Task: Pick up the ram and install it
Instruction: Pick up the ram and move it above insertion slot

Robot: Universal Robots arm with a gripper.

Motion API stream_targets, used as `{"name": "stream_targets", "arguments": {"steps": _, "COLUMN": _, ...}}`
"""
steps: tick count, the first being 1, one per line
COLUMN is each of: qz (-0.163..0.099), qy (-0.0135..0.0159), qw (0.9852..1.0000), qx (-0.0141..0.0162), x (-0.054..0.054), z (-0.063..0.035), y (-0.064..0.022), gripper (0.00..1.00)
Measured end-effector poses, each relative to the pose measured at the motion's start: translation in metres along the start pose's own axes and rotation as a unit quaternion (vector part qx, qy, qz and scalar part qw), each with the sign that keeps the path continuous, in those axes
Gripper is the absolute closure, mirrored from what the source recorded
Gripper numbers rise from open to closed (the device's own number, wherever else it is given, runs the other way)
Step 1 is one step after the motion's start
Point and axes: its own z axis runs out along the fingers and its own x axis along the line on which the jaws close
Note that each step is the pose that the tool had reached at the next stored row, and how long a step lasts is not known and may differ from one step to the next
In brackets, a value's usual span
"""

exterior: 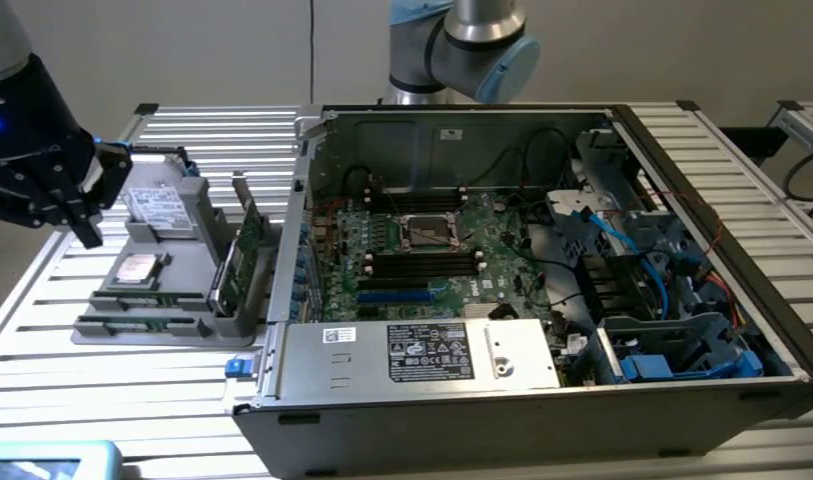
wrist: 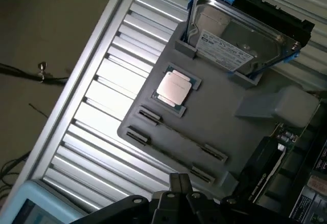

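— Ram [wrist: 181, 135] first: where does it sit?

— On the gray tray [wrist: 225, 132] outside the open computer case [exterior: 540, 400]. It stands on edge in a holder just beside the processor [wrist: 173, 88]. A second holder runs parallel to it, closer to the tray's edge, and holds another ram stick.

— And the gripper [wrist: 179, 183]?

— Its fingers are pressed together with nothing between them. In the exterior view it hangs at the tray's left side, level with the hard drive [exterior: 159, 205]. From there the ram lies toward that view's right and nearer the camera.

— Which way does the long axis run?

— Along the tray's near edge, roughly left to right in the exterior view. From the wrist camera the stick lies crosswise to the fingertips, beyond the other holder, so that holder sits between the two.

— Is it touching the gripper?

— No, they are well apart, and the gripper touches nothing on the tray.

— How does the ram look?

— It's a thin dark strip between two end clips, seen along its top edge, with a hint of green in the exterior view. I can't make out the chips or the label from here. I'd judge only that narrow upper edge is exposed for gripping.
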Motion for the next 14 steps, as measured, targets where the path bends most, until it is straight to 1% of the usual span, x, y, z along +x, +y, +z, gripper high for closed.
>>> {"name": "stream_targets", "arguments": {"steps": 2, "qz": -0.018, "qy": 0.0009, "qw": 0.9998, "qx": 0.0006, "x": 0.0, "z": 0.0, "y": 0.0, "gripper": 0.89}}
{"name": "stream_targets", "arguments": {"steps": 4, "qz": -0.036, "qy": 0.0017, "qw": 0.9994, "qx": 0.0012, "x": 0.0, "z": 0.0, "y": 0.0, "gripper": 0.89}}
{"name": "stream_targets", "arguments": {"steps": 7, "qz": -0.064, "qy": 0.0029, "qw": 0.998, "qx": 0.0021, "x": 0.0, "z": 0.0001, "y": 0.0, "gripper": 0.89}}
{"name": "stream_targets", "arguments": {"steps": 9, "qz": -0.082, "qy": 0.0038, "qw": 0.9966, "qx": 0.0027, "x": 0.0, "z": 0.0001, "y": 0.0, "gripper": 0.89}}
{"name": "stream_targets", "arguments": {"steps": 11, "qz": -0.1, "qy": 0.0046, "qw": 0.995, "qx": 0.0033, "x": 0.0, "z": 0.0001, "y": 0.0, "gripper": 0.89}}
{"name": "stream_targets", "arguments": {"steps": 14, "qz": -0.126, "qy": 0.0058, "qw": 0.992, "qx": 0.0042, "x": 0.0, "z": 0.0002, "y": 0.0, "gripper": 0.89}}
